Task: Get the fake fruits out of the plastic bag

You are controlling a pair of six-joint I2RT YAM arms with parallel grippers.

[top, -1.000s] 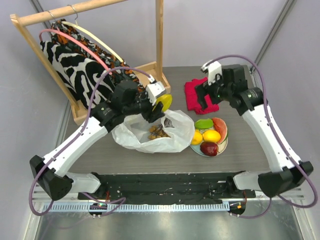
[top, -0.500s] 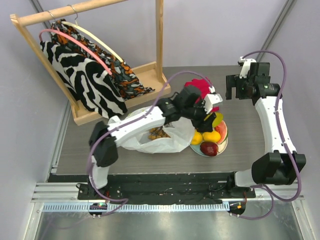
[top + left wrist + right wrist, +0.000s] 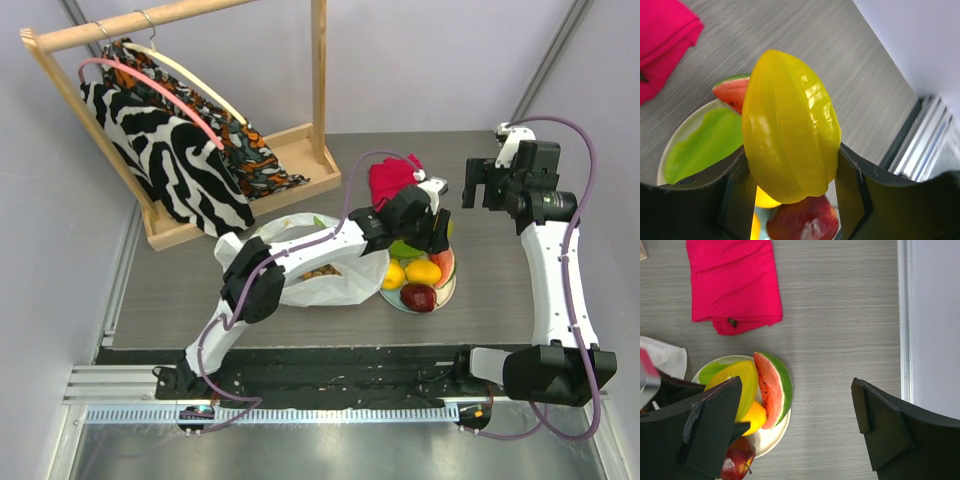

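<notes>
My left gripper is shut on a yellow ridged fake fruit and holds it above the white plate. On the plate lie a lemon, a dark red apple, a green piece and a watermelon slice. The white plastic bag lies left of the plate, with a brownish cluster inside it. My right gripper is open and empty, raised to the right of the plate; in the right wrist view bare table shows between its fingers.
A folded red cloth lies behind the plate. A wooden clothes rack with patterned garments stands at the back left. The table's right edge runs close to my right gripper.
My left arm has swung right from over the bag to above the plate, carrying the yellow fruit. My right arm has drawn back to the right.
</notes>
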